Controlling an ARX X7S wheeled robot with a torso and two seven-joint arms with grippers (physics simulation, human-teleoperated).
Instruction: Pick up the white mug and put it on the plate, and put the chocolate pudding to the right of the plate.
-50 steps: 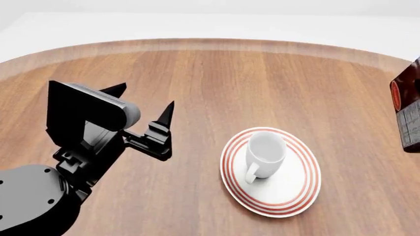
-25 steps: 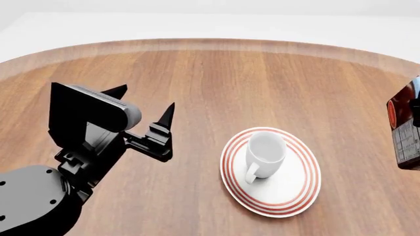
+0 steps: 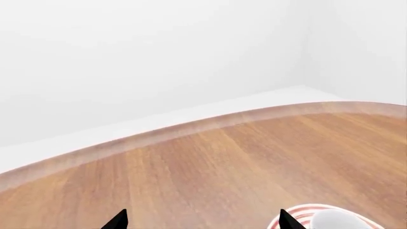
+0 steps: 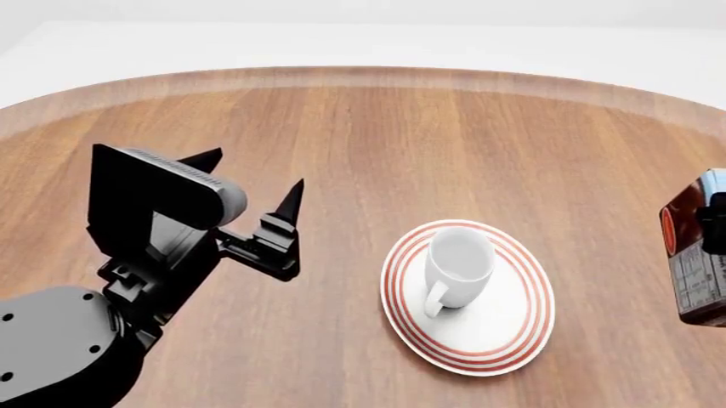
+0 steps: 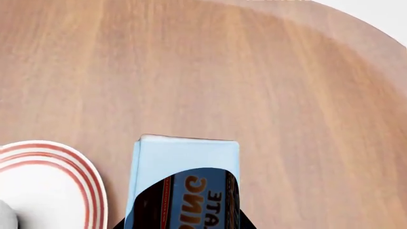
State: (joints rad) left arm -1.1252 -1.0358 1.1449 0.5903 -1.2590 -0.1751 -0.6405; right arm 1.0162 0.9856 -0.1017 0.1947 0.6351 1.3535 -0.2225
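Observation:
The white mug stands upright on the plate, its handle towards me. My left gripper hangs open and empty to the left of the plate; in its wrist view the plate's rim and the mug show beside one fingertip. At the far right edge the chocolate pudding is held by my right gripper, clear of the plate. In the right wrist view the carton fills the jaws of the right gripper, with the plate's rim beside it.
The round wooden table carries everything; its curved far edge meets a white floor. Bare wood lies between the plate and the carton, and behind the plate.
The right gripper has carried the pudding carton leftward, farther into the head view and a little lower. The left arm has barely shifted. Mug and plate are still.

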